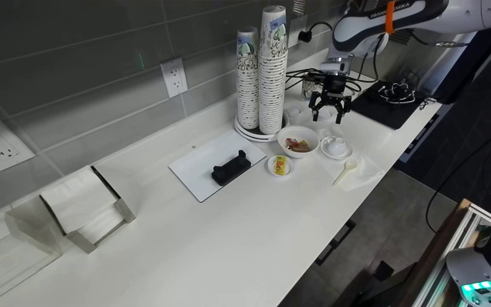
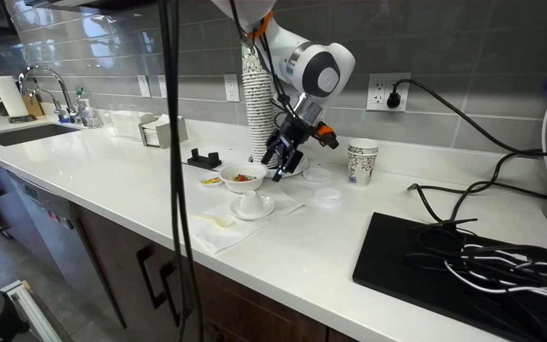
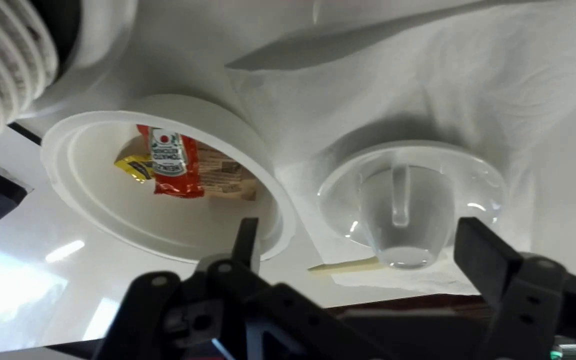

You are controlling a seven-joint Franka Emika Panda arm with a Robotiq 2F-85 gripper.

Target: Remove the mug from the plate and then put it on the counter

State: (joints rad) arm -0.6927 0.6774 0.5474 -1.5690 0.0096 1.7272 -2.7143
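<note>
The white mug [image 1: 337, 146] is upside down on the small round white plate [image 1: 324, 149]. In an exterior view the mug [image 2: 251, 203] and the plate [image 2: 267, 207] stand near the front of the white counter [image 2: 297, 256]. My gripper [image 1: 326, 119] is open and empty, in the air above the counter. It also shows in an exterior view [image 2: 272, 169], higher than the mug and toward the wall. In the wrist view the mug [image 3: 407, 215], handle facing the camera, appears between the open fingers [image 3: 358, 232], apart from both. The plate [image 3: 480, 187] lies beyond the fingertips.
A white bowl of packets [image 1: 298, 141] stands beside the plate, near tall cup stacks [image 1: 272, 85]. A small dish with a yellow packet [image 1: 280, 165], a spoon [image 1: 345, 171] on a napkin, lids [image 2: 327, 197], and paper cups [image 2: 362, 161] are nearby. The black board [image 2: 397, 270] holds cables.
</note>
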